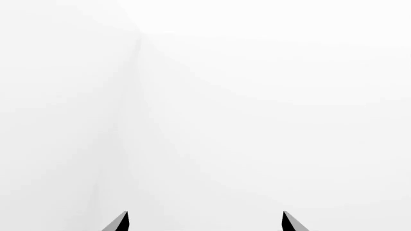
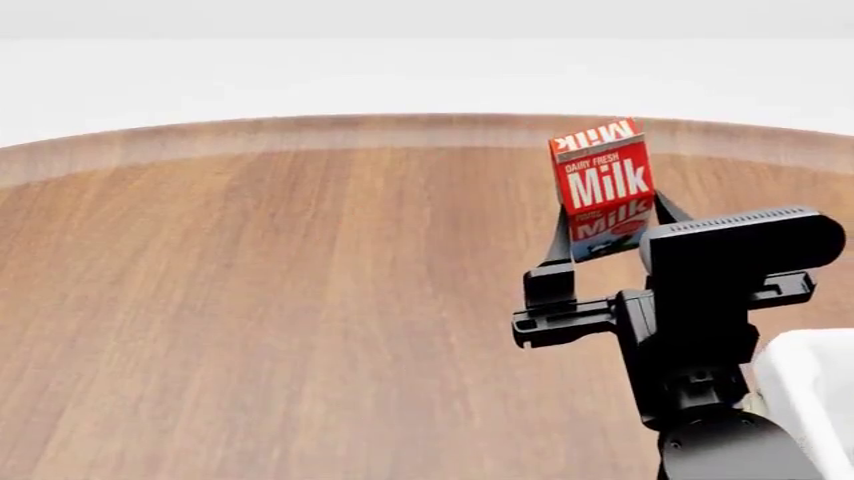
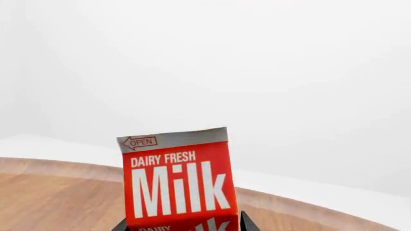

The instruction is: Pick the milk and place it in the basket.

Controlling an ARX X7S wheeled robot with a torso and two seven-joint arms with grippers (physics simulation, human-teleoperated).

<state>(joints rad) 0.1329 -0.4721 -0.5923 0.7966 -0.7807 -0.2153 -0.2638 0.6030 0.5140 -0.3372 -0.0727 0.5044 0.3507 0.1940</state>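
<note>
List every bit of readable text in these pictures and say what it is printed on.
"OPEN", inside an arrow: grey top strip of the milk.
"DAIRY FRESH": red panel of the carton, under that strip.
"Milk": large white letters on the same red panel; repeated on the gable and the lower part in the head view.
Small print on the carton's lower part: too small to read.
Left wrist view: no text.

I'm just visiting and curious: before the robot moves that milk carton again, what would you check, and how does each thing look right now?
1. Milk between the right gripper fingers: ok, held.
2. Milk lifted off the table: looks ok.
3. Carton upright: ok, only slightly tilted.
4. Basket in sight: only a white corner shows beside the right arm; its opening, cannot tell.
5. Left gripper free: ok, open, nothing between its fingertips.
</note>
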